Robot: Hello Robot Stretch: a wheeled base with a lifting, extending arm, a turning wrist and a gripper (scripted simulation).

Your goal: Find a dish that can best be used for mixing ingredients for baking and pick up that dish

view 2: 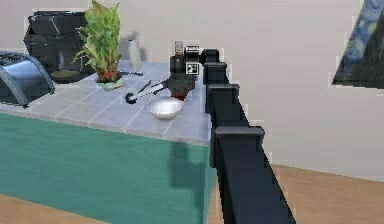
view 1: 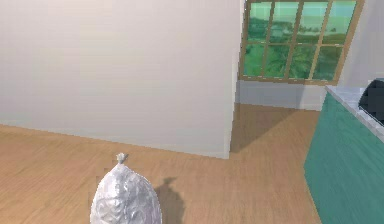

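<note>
A white bowl (view 2: 166, 108) stands on the grey tiled top of a teal counter (view 2: 95, 150) in the arm side view. My arm (view 2: 235, 140) reaches out over the counter's end. The gripper (view 2: 177, 88) is just beyond the bowl, left of two white marked squares (view 2: 190, 68). Counter top and small things lie at and behind its far end, so I cannot tell whether it holds anything. I also cannot tell whether it touches the bowl.
On the counter are a potted plant (view 2: 103, 45), a pale bottle (view 2: 134, 50), a black appliance (view 2: 55, 40) and a domed box (view 2: 20, 78). The forward view has a silver sack (view 1: 125, 195) on the wood floor, a window (view 1: 298, 40) and the counter (view 1: 345, 155) at right.
</note>
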